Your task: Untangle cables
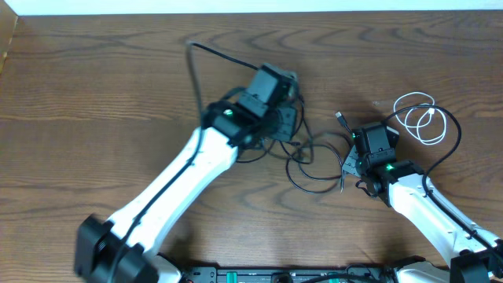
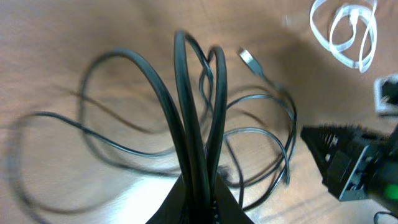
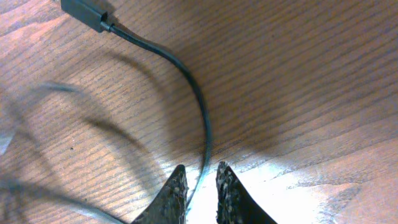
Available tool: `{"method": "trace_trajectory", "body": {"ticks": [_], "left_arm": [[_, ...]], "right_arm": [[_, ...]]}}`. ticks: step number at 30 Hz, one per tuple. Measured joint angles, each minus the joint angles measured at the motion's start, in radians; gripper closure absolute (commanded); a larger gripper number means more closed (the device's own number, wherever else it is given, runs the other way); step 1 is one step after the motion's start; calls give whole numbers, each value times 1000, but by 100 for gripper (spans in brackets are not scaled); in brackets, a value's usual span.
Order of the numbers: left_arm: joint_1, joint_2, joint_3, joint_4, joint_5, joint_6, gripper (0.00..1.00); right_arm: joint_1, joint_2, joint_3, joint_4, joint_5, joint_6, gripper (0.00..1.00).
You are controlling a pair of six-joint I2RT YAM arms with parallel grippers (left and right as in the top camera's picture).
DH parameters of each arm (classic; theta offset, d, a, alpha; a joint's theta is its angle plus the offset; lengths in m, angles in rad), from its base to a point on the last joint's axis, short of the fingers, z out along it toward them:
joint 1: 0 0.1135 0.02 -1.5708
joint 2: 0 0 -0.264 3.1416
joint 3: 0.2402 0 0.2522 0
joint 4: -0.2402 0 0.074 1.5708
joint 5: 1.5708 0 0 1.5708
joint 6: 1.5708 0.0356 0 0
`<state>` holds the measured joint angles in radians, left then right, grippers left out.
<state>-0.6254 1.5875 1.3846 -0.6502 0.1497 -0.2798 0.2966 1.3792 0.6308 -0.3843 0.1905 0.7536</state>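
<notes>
Overhead: left gripper [image 1: 288, 124] sits over the black cable [image 1: 223, 56] tangle mid-table. right gripper [image 1: 346, 163] is at the tangle's right edge, near the loose plug [image 1: 339, 118]. white cable [image 1: 420, 118] lies coiled on its own far right, apart from the black loops, so I judge it's already free. Both jaw states are hidden under the wrists here

Left wrist: jaws pressed together, pinching a bunch of several black strands that rise as tall loops from the fingers [image 2: 199, 199]. That's the risk: with more than one strand in the pinch, a straight lift would drag the whole knot. I'd pull slowly, up and away from the right arm, and watch which loop tightens. If they bunch, I'd re-grip on a single strand. Only this view shows how the loops cross

Right wrist: one black strand runs from the plug down between the fingertips [image 3: 227, 193]. Jaws are nearly closed around it, but I can't tell whether they actually bite, since the contact is off the bottom edge. I'd want this end anchored as the fixed side. Only this view shows the strand is single and raised off the table [image 3: 311, 74]
</notes>
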Motion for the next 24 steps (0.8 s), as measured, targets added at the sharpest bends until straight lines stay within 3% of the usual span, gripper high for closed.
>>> {"method": "trace_trajectory", "body": {"ticks": [9, 17, 24], "left_arm": [[75, -197, 0, 0, -219, 19, 92], [119, -248, 0, -32, -316, 19, 92], [119, -247, 0, -53, -321, 19, 93]], "right_arm": [[0, 0, 0, 0, 0, 0, 85], [-1, 0, 0, 91, -124, -62, 41], [-5, 0, 0, 196, -428, -216, 25]]}}
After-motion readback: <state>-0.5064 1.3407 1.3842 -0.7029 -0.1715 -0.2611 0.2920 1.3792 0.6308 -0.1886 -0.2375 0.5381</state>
